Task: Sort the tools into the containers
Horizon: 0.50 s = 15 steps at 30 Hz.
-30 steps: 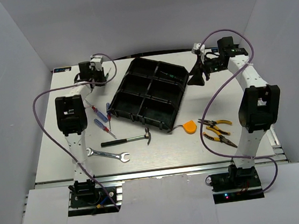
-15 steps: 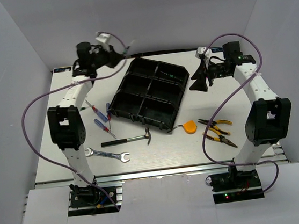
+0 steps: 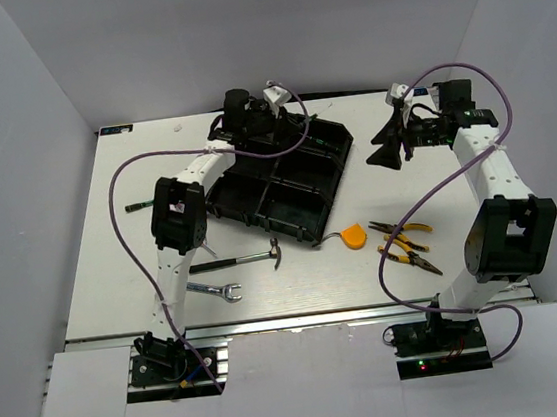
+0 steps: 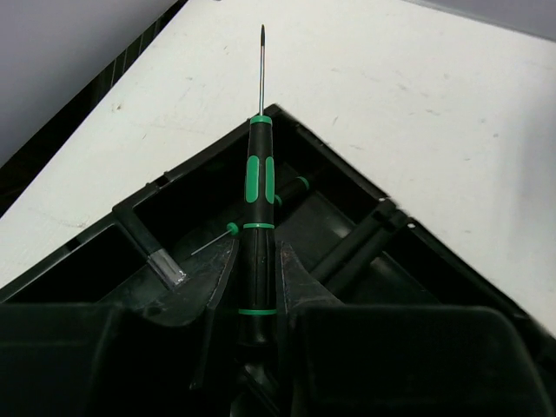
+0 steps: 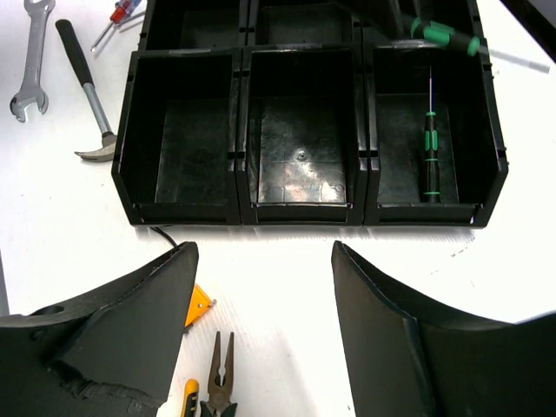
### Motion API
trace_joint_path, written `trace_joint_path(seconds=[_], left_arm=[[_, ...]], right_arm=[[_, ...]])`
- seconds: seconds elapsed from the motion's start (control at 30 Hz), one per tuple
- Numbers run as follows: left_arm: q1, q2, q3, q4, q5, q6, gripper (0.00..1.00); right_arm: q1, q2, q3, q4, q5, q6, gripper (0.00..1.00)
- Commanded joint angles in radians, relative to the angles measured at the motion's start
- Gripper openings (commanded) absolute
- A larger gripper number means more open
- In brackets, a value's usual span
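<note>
While the left tool (image 4: 259, 265) pinches a black-green screwdriver (image 4: 259, 182) above the black organizer tray (image 4: 130, 213), a second black-green screwdriver (image 5: 429, 156) lies in one corner compartment. The right tool (image 5: 262, 250) hangs spread and empty over the counter (image 5: 278, 347) just beside the tray.

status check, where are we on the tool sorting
Left gripper shut on black-green screwdriver, above tray corner compartment. Right gripper open, empty, hovering beside tray. Second screwdriver already in that compartment; drop path looks clear.
</note>
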Motion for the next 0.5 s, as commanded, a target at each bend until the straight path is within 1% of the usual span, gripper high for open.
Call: trace_joint_path(seconds=[0.0, 0.1, 0.33, 0.47], left_arm=[[-0.018, -0.001, 0.083, 0.029, -0.026, 0.041, 0.0], [-0.029, 0.03, 0.105, 0.041, -0.031, 0.048, 0.0], [-0.061, 0.075, 0.12, 0.066, -0.041, 0.135, 0.0], [-0.067, 0.084, 0.115, 0.041, -0.058, 0.166, 0.0]], right_arm=[[-0.011, -0.038, -0.014, 0.029, -0.043, 0.01, 0.7], [-0.02, -0.037, -0.023, 0.029, -0.045, 0.005, 0.7], [-0.026, -0.029, -0.036, 0.034, -0.048, 0.005, 0.7], [-0.029, -0.027, -0.04, 0.036, -0.05, 0.005, 0.7]])
